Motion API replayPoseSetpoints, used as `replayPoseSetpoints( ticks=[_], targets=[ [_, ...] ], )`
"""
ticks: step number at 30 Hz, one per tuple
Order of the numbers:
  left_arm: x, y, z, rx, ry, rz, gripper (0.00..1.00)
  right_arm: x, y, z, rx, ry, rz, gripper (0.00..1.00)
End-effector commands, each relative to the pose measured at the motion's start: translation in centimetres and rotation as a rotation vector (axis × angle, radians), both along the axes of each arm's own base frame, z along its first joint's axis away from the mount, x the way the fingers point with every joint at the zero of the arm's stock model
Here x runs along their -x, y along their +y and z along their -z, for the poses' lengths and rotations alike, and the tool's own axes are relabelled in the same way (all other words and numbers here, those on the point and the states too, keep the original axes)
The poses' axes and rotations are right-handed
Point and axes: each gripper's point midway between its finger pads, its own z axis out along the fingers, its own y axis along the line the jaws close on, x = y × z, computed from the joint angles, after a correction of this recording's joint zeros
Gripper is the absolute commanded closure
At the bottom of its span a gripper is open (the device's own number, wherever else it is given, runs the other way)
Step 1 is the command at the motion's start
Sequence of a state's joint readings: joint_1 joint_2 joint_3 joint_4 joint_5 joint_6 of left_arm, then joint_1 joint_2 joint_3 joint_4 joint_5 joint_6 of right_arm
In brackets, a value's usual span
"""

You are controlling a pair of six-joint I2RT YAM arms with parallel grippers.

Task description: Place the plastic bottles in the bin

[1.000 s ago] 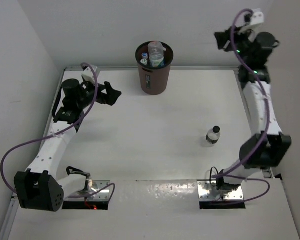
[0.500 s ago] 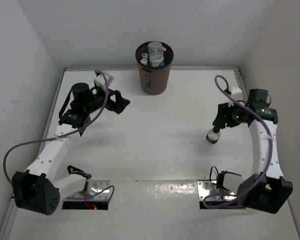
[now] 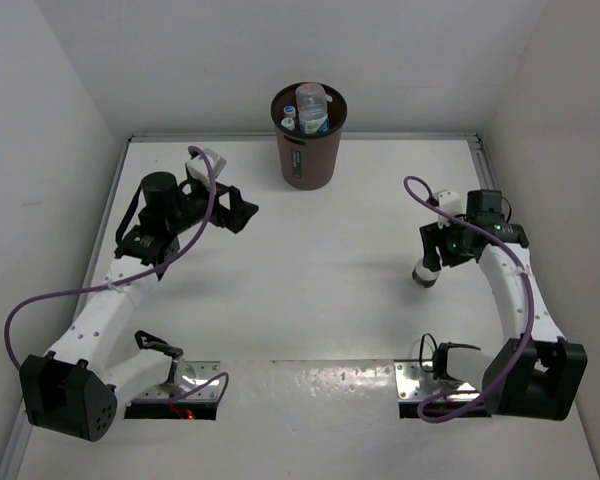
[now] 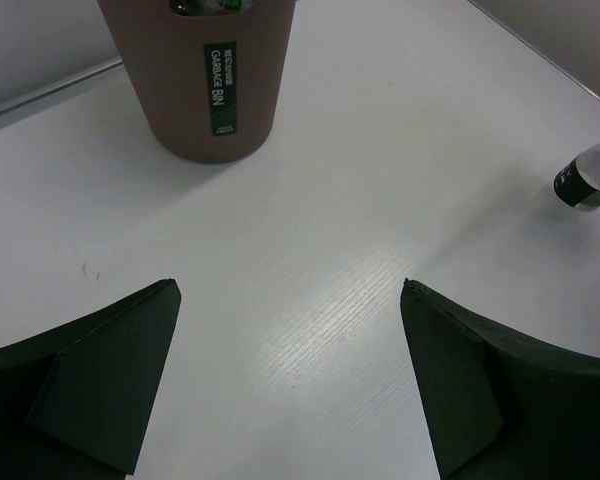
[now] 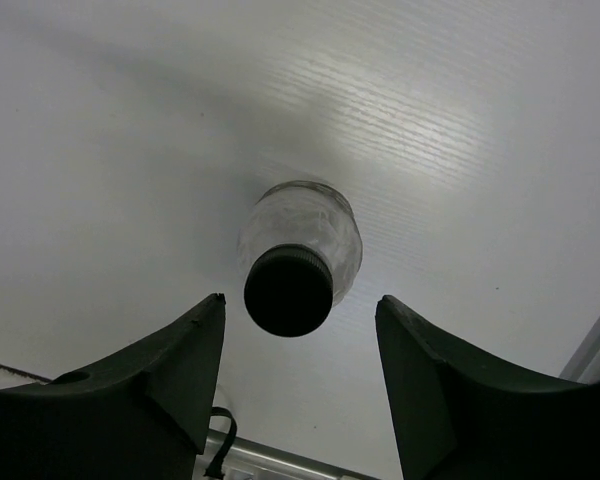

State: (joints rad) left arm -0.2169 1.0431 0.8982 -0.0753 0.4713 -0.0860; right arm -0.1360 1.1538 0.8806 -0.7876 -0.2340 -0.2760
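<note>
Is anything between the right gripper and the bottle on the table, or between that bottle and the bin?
Nothing visible. The right gripper hangs open just above the bottle; only bare table lies between it and the bin.

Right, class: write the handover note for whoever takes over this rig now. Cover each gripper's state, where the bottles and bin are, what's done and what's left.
Left gripper: open, empty, above the bare table, near-left of the bin.
Right gripper: open, jaws either side of the small bottle, not touching it.
Bin: upright at the table's far edge, several bottles inside.
Done: those bottles are binned.
Left: the small bottle stands upright on the table's right side; grip it, carry it over, drop it in.
</note>
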Motion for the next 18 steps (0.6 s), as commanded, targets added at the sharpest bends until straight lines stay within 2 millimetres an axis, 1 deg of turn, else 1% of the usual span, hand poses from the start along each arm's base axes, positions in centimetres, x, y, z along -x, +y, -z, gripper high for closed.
replayPoseSetpoints(
  ticks=[1, 2, 5, 8, 10, 16, 17, 18],
  targets=[
    [0.27, -0.15, -0.96, -0.003, -0.043, 0.006, 0.01, -1.49, -0.95, 0.12, 0.059, -0.031, 0.033, 0.39],
    [0.32, -0.14, -0.53, -0.005, -0.035, 0.006, 0.01, -1.61, -0.96, 0.0, 0.059, -0.032, 0.033, 0.39],
    [0.32, -0.14, -0.53, -0.005, -0.034, 0.006, 0.01, -1.75, -0.81, 0.43, 0.053, -0.009, 0.031, 0.39],
    [0.32, -0.14, -0.53, -0.005, -0.034, 0.006, 0.01, -1.67, -0.58, 0.75, 0.046, 0.008, 0.028, 0.43],
    [0.37, -0.1, -0.33, -0.014, -0.031, 0.008, 0.01, -1.63, -0.5, 0.91, 0.043, 0.012, 0.023, 0.48],
    [0.27, 0.03, -0.31, -0.016, -0.032, -0.001, 0.01, -2.05, -0.11, 0.77, 0.029, -0.004, 0.009, 0.52],
    [0.27, 0.03, -0.31, -0.016, -0.032, -0.001, 0.01, -2.09, 0.04, 0.79, 0.028, -0.006, 0.002, 0.54],
    [0.27, 0.03, -0.31, -0.016, -0.032, -0.001, 0.01, -2.06, 0.01, 0.85, 0.029, -0.001, 0.003, 0.58]
  ],
)
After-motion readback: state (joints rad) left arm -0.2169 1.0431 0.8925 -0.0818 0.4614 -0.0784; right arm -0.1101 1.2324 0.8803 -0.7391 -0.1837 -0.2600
